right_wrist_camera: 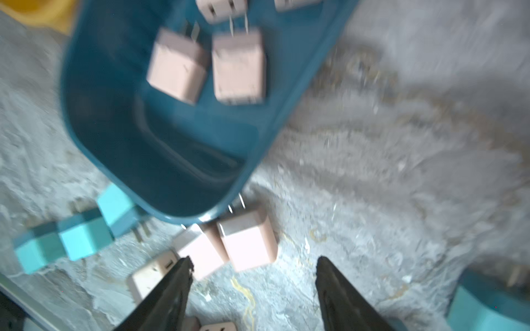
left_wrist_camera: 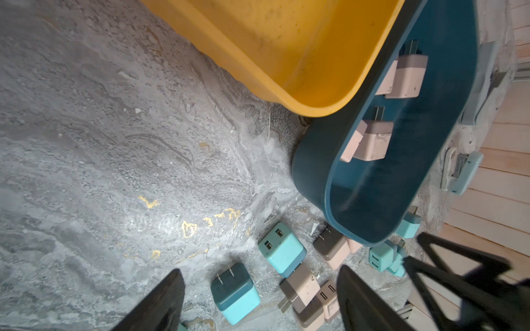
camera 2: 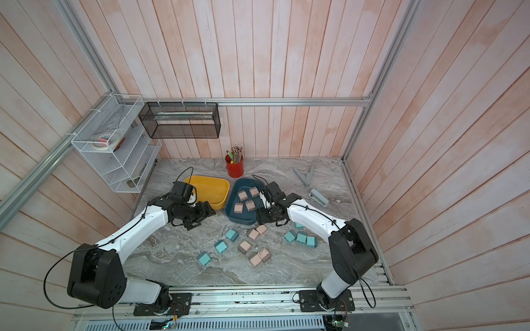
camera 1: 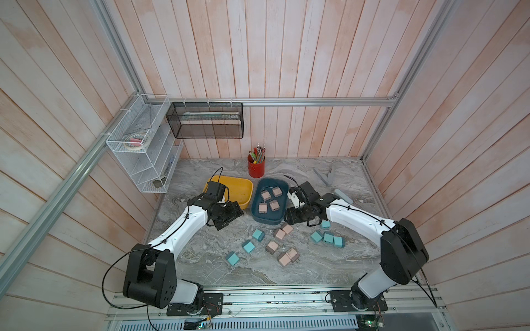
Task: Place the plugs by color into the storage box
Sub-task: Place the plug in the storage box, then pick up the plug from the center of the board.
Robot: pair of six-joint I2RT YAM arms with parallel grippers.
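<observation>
Top views, blue box (camera 1: 269, 219) (camera 2: 242, 219): on the table (camera 1: 206, 272), mid-rear. I count four pink plugs (camera 1: 265, 195) (camera 2: 242, 195) inside, in both top views.
Top views, yellow box (camera 1: 241, 189) (camera 2: 219, 189): just beside the blue box, to its left.
Top views, loose plugs: teal plugs (camera 1: 248, 246) (camera 2: 220, 246) and loose pink plugs (camera 1: 279, 234) (camera 2: 253, 234) lie scattered on the table, btwn the boxes and the arm bases.
Top views, red cup (camera 1: 256, 169): w/ pens, behind both boxes.
Top views, left arm (camera 1: 183, 229): wrist at the near side of the yellow box.
Top views, right arm (camera 1: 352, 217): wrist at the blue box's near right corner.
Left wrist view, left jaws: spread, pinching nothing. Btwn the fingers (left_wrist_camera: 160, 303) I see teal and pink plugs lying on the table.
Left wrist view, boxes: yellow box (left_wrist_camera: 286, 43) next to blue box (left_wrist_camera: 372, 200); whether the rims touch I cannot tell. Pink plugs (left_wrist_camera: 375, 140) sit in the blue box.
Right wrist view (blurred), right jaws: spread, pinching nothing; fingers (right_wrist_camera: 338, 292) above the table, nr pink plugs.
Right wrist view, plugs: loose pink plugs (right_wrist_camera: 248, 238) on the table just beside the blue box (right_wrist_camera: 129, 143); teal plugs (right_wrist_camera: 83, 238) nr it; pink plugs (right_wrist_camera: 238, 66) inside the box.
</observation>
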